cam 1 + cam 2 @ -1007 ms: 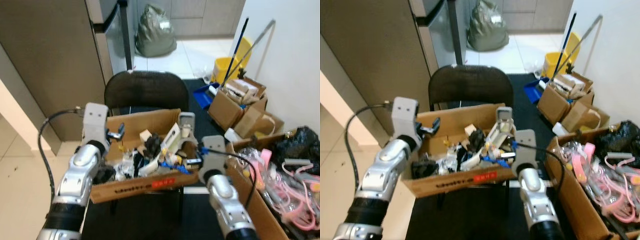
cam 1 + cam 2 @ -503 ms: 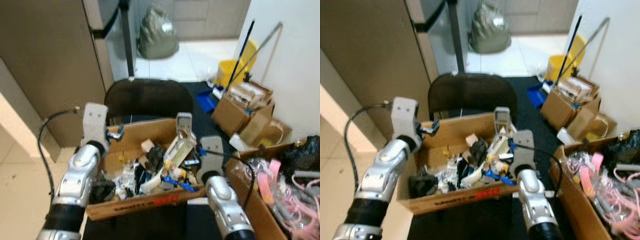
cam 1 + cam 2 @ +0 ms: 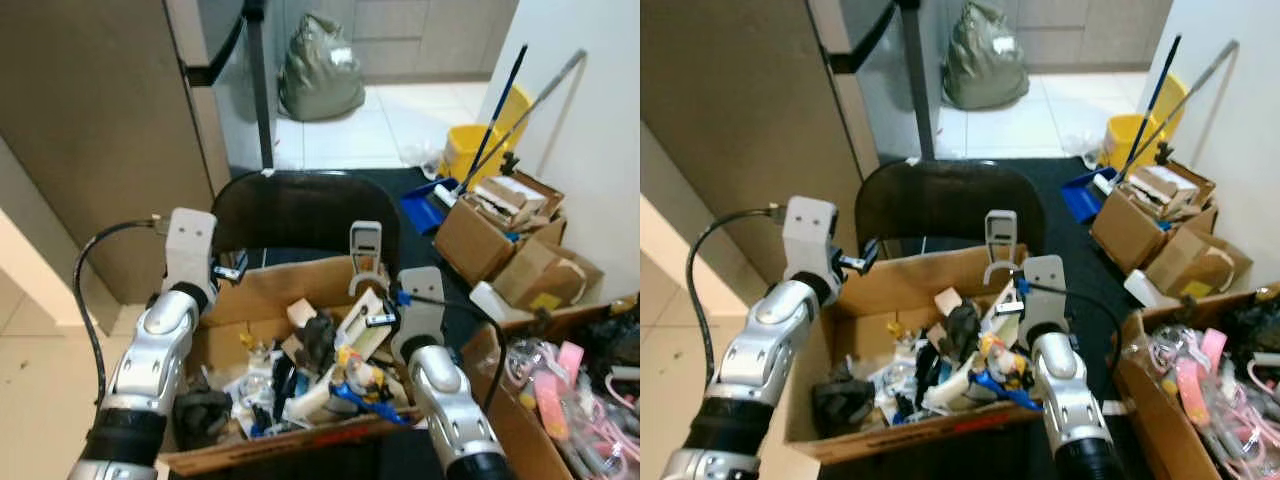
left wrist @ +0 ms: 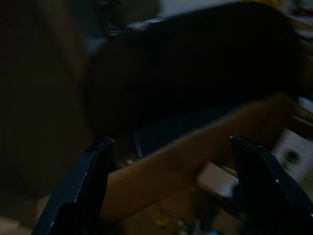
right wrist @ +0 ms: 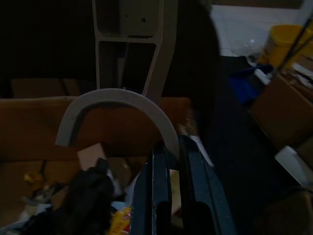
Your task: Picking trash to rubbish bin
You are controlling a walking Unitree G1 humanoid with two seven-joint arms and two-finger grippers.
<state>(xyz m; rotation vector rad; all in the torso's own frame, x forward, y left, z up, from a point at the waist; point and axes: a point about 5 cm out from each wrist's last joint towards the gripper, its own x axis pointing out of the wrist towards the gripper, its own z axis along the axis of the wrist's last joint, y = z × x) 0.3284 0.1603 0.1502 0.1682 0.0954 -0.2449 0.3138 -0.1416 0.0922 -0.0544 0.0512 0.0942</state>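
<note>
A: What's changed vs a sec ago?

B: Whole view shifted, so cam moved; box sits lower in frame now. The grey plastic bracket [image 3: 999,245] is up higher rel. to the junk, its arched foot clear above the pile where before it sat down among the pieces.

A: Biggest things first, pls.

B: Brown cabinet wall [image 3: 90,130] on the left, smooth and flat. Black chair [image 3: 305,212], rounded back, matte. On its seat the cardboard box [image 3: 290,285], corrugated, flaps up, packed w/ mixed trash: white plastic bits, black lumps, a blue piece. Red label on its front edge, too cut off to read. Further back, a grey-green bin bag [image 3: 320,68], crinkled, on pale tiles. Yellow mop bucket [image 3: 470,150] by the right wall, more cardboard boxes near it.

A: Grippers?

B: Right gripper [image 5: 168,152] clenched on the bracket's curved foot, fingers pinching the arch end, above the box's right side. Bracket is stiff, matte grey, a flat upright w/ cut-outs plus a half-hoop base. Left gripper [image 4: 171,147] released, fingers wide apart, over the box's back-left corner near the chair back, touching nothing.
</note>
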